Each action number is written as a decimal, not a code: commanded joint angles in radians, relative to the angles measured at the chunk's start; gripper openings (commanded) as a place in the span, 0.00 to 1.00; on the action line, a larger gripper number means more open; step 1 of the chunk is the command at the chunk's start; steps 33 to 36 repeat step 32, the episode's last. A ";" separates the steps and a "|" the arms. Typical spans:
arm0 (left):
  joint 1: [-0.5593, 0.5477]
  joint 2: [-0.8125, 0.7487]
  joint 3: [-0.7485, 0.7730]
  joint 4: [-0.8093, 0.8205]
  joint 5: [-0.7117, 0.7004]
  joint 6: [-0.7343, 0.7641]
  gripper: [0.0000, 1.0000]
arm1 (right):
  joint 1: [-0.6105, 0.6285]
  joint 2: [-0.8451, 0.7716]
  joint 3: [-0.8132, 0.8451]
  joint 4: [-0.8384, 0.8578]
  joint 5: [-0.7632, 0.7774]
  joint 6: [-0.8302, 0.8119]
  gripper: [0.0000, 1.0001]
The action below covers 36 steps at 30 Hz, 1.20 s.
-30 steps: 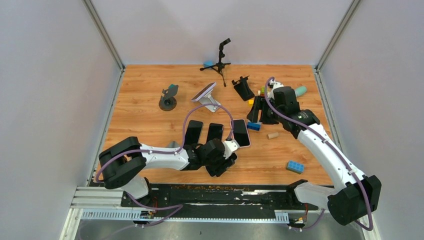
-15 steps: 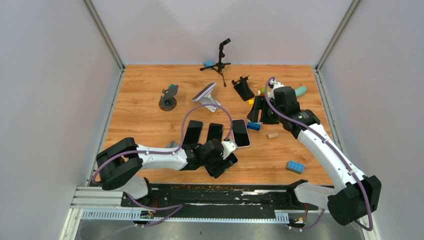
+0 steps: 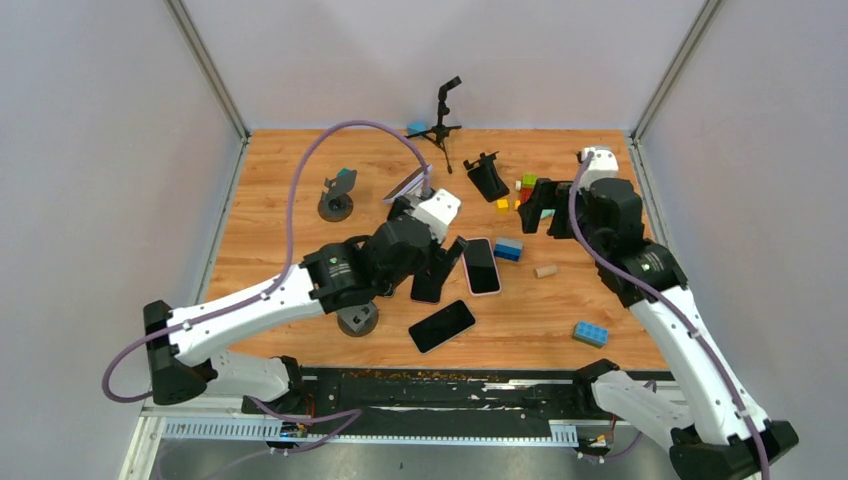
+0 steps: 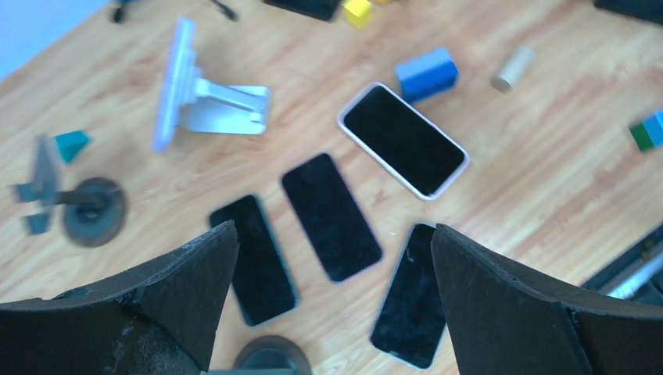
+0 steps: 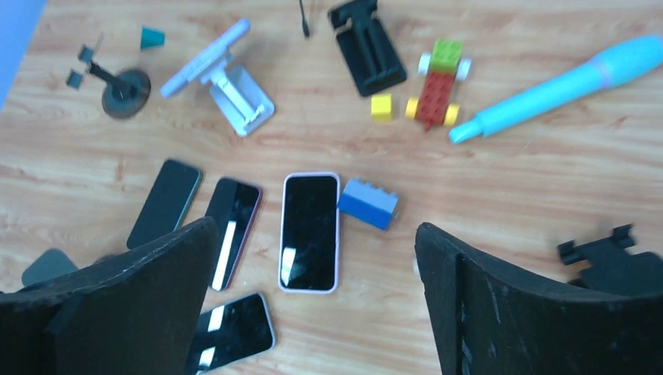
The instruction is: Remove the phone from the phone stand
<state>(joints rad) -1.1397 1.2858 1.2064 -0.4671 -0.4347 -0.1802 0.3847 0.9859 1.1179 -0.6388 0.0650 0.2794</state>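
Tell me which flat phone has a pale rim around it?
The phone beside the blue brick: a pale case frames its dark screen. The others lying flat show no pale border.

On the table (image 3: 280,160) I count five phones: a white phone (image 5: 310,230), a pink-edged phone (image 5: 231,230), a green-edged phone (image 5: 164,203) and a black phone (image 5: 234,332) lie flat, and the fifth phone (image 3: 403,186) sits on a stand. Stands I count six: one white stand (image 5: 242,98), one tripod (image 3: 440,128), two with a grey round foot, the far grey stand (image 3: 337,207) and the near grey stand (image 3: 357,320), and two black cradles, the open cradle (image 3: 487,177) and the edge cradle (image 5: 610,262), which is seen only partly. There are two blue bricks, the middle brick (image 3: 508,248) and the right brick (image 3: 590,333). Then one of each: a yellow cube (image 5: 381,107), a toy car (image 5: 438,86) made of bricks, a cork (image 3: 545,270), a light blue pen (image 5: 563,78).
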 commanded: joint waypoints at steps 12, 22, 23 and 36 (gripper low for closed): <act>-0.005 -0.450 -0.090 -0.385 -0.500 -0.307 1.00 | -0.003 -0.404 -0.142 0.230 0.266 -0.153 1.00; -0.006 -0.572 -0.161 -0.392 -0.545 -0.328 1.00 | -0.003 -0.426 -0.175 0.233 0.248 -0.150 1.00; -0.005 -0.570 -0.160 -0.396 -0.550 -0.331 1.00 | -0.004 -0.426 -0.177 0.233 0.250 -0.151 1.00; -0.006 -0.563 -0.158 -0.413 -0.570 -0.335 1.00 | -0.004 -0.403 -0.181 0.234 0.239 -0.164 1.00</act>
